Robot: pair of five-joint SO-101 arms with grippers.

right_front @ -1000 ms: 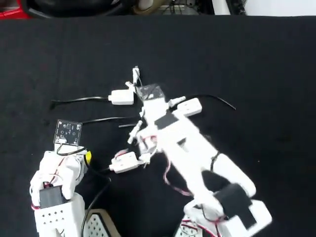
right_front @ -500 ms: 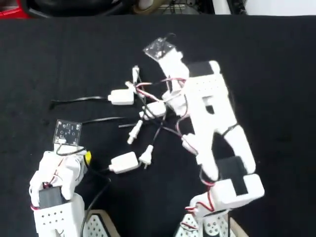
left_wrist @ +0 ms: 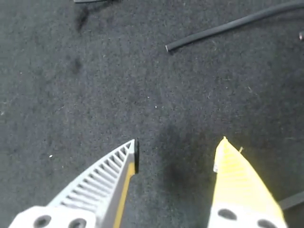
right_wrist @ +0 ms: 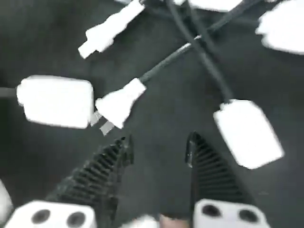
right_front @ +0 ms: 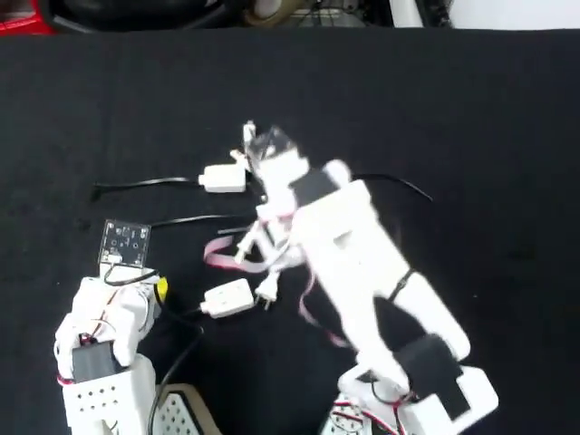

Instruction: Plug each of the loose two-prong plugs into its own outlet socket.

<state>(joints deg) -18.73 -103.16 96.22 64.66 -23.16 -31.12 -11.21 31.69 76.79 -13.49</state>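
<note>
Two-prong plug (right_wrist: 118, 103), white: probably light, rigid, slippery, on a springy cord (right_wrist: 164, 64); grasp across body's flat sides; right pincer (right_wrist: 159, 142) and left pincer (left_wrist: 178, 142) both open, empty.

Soft, even light falls on the black tabletop (right_front: 471, 109), which swallows it without glare. In the high view the right arm (right_front: 353, 263) is smeared, and its white shell glows pale. The right wrist view is blurred: a plug (right_wrist: 118, 102) and a socket block (right_wrist: 56, 101) bleach to flat white. The left wrist view is crisp, with a faint shadow on the cloth at the left claw (left_wrist: 178, 141).
</note>
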